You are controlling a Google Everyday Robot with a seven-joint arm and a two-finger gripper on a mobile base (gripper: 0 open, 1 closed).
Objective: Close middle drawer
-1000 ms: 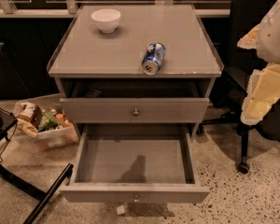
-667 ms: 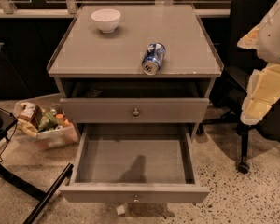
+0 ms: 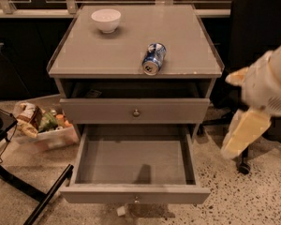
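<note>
The middle drawer [image 3: 93,194] is seen pulled far out of the grey cabinet [image 3: 131,46], low at the front of the view; its plain grey box is laid open and nothing is seen inside it; its small knob [image 3: 136,199] is shown at the centre of the front panel, near the bottom edge of the picture. Nothing of the closing is judged to be done; the whole push inward is left. Just above it, the upper drawer [image 3: 98,111] is seen nearly flush, with a dark gap over it. On the cabinet top a can [image 3: 153,58] is laid on its side near the front edge, and a white bowl [image 3: 106,19] is set well apart at the back left. A box of snacks [image 3: 42,125] is seen on the floor to the left.

The arm [image 3: 271,78] is held at the right of the view, beside the cabinet and well apart from the open drawer; the gripper [image 3: 246,134] is pointed down and leftward, at about the height of the drawer's box, touching nothing; it is open. A sweep to the drawer's front is judged to be needed before any push.
</note>
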